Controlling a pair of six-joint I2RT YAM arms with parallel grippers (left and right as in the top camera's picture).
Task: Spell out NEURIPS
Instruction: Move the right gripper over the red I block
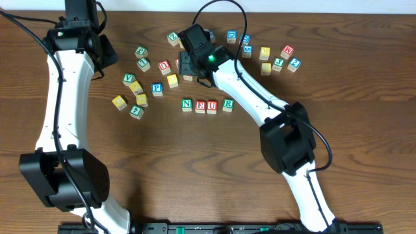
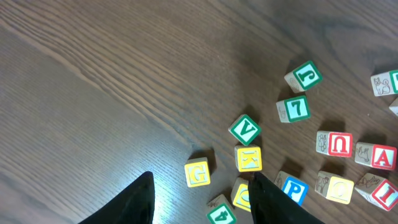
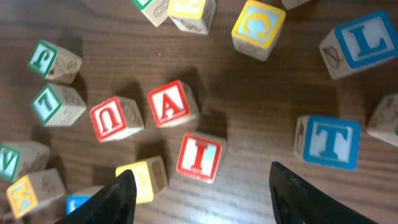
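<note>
Four blocks stand in a row at mid-table: N [image 1: 187, 104], E [image 1: 200, 105], U [image 1: 212, 106], R [image 1: 227, 104]. My right gripper [image 1: 188, 65] hovers open over the block cluster behind the row. In the right wrist view it [image 3: 202, 199] is empty, with a red I block [image 3: 200, 157] lying on the table between and just ahead of its fingers. A blue P block [image 1: 156, 88] lies left of the row and also shows in the left wrist view [image 2: 292, 188]. My left gripper [image 2: 202, 202] is open and empty above the table at far left.
Around the red I block lie a red A [image 3: 173, 103], a red U [image 3: 115, 118], a yellow block [image 3: 144, 179], a blue T [image 3: 326, 140], a blue L [image 3: 360, 42] and a yellow C [image 3: 258, 23]. Near the left gripper lie a yellow G [image 2: 198, 172], a yellow K [image 2: 248, 158] and a green V [image 2: 244, 129].
</note>
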